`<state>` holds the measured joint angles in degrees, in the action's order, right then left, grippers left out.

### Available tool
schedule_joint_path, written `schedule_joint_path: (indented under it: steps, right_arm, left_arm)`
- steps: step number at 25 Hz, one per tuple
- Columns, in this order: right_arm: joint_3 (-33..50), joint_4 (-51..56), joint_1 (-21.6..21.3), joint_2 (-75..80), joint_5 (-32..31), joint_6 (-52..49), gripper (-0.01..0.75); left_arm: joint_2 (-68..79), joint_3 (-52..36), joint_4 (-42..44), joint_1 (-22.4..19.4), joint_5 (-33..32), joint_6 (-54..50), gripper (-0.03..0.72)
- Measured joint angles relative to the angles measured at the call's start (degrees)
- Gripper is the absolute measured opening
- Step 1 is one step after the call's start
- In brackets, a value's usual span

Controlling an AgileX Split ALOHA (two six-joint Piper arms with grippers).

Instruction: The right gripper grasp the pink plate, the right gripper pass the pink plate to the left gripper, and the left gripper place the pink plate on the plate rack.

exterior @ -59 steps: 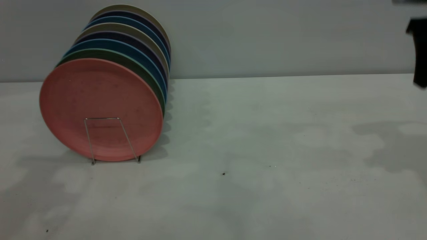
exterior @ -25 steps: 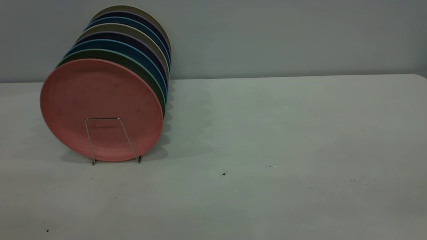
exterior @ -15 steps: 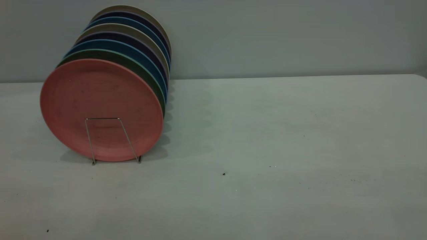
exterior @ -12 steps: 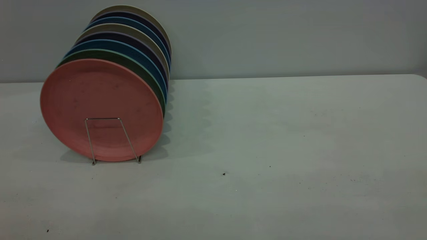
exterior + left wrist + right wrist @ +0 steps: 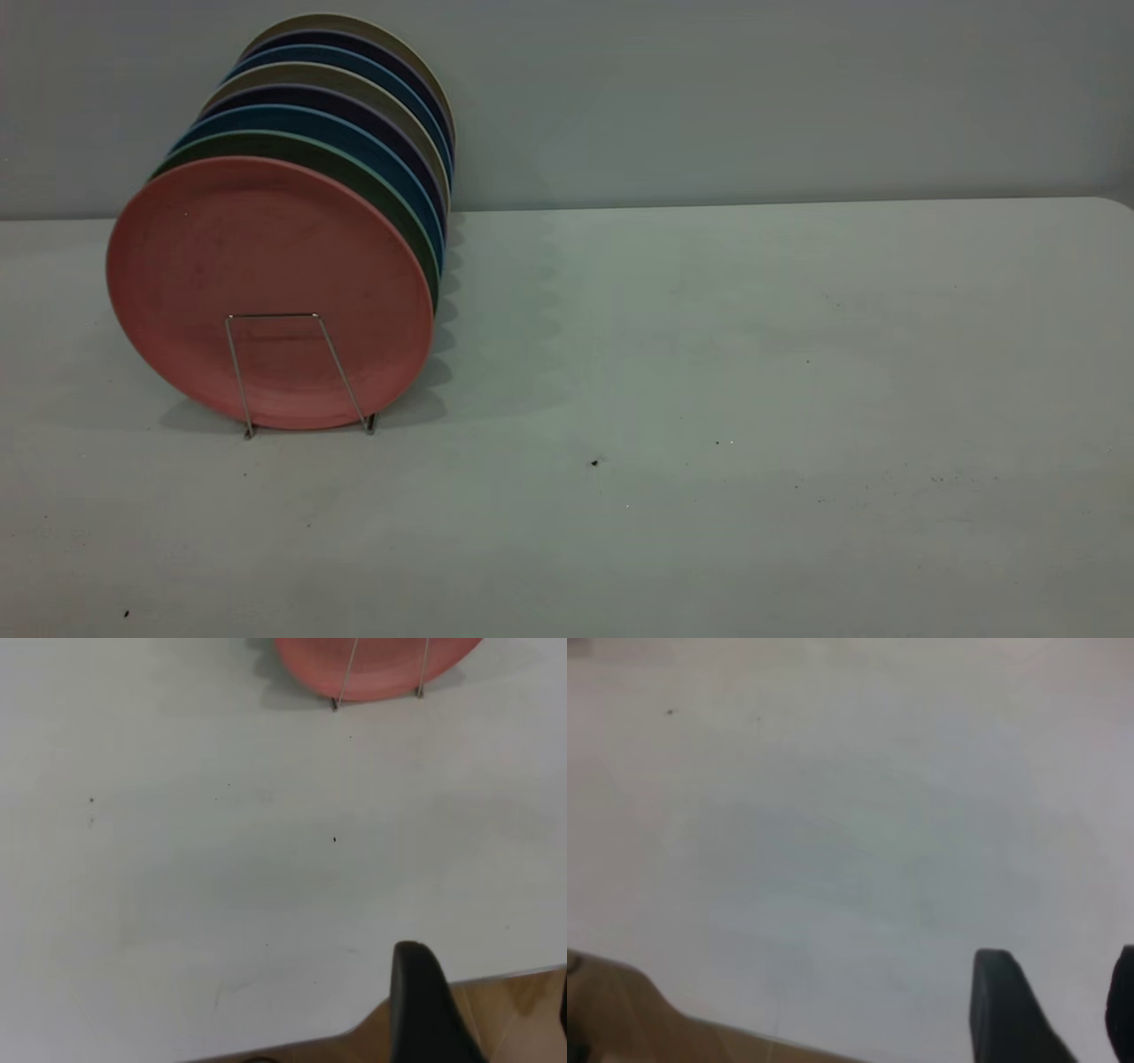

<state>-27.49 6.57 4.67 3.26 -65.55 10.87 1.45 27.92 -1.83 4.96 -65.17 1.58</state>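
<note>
The left gripper (image 5: 483, 1010) shows in its wrist view as one dark finger (image 5: 425, 1001) plus a sliver of the other at the frame's border, with a clear gap between them: the fingers are spread apart and hold nothing. It hangs over the near edge of the white table (image 5: 221, 859), where the tan floor (image 5: 523, 1010) shows past the rim. The right gripper (image 5: 1054, 1010) looks much the same in its own wrist view: one dark finger (image 5: 1005, 1010) and the edge of the second, parted with bare tabletop between them, released and empty, above the table's edge with a strip of brown floor (image 5: 611, 1010) visible past it. Neither arm appears in the exterior view. Outward from the grippers, across a broad stretch of tabletop dotted with small dark specks, stands the plate rack (image 5: 297, 372), a thin silver wire frame whose front trapezoid loop rises only partway up the plates it carries. The rack is full of plates standing on edge in a row running back toward the wall (image 5: 753, 97). The pink plate (image 5: 266, 283) sits in the frontmost slot, leaning slightly back, its face turned to the exterior camera and its lower rim behind the front loop. Directly behind it comes a green plate (image 5: 390, 199), then blue, dark navy and beige plates alternating to the back of the rack. From the left wrist view only the pink plate's lower rim and two wire legs of the rack are seen.
</note>
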Motion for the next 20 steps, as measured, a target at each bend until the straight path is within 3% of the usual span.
schedule_joint_path:
  steps: [5,20]
  right_arm:
    - [0.06,-0.05,0.00,0.00,0.05,-0.04,0.237]
    - [0.06,-0.05,-0.41,-0.38,0.05,-0.04,0.237]
  left_arm:
    - [0.00,-0.05,-0.11,0.00,0.00,0.05,0.404]
    - [-0.08,-0.05,-0.30,0.00,0.00,0.05,0.404]
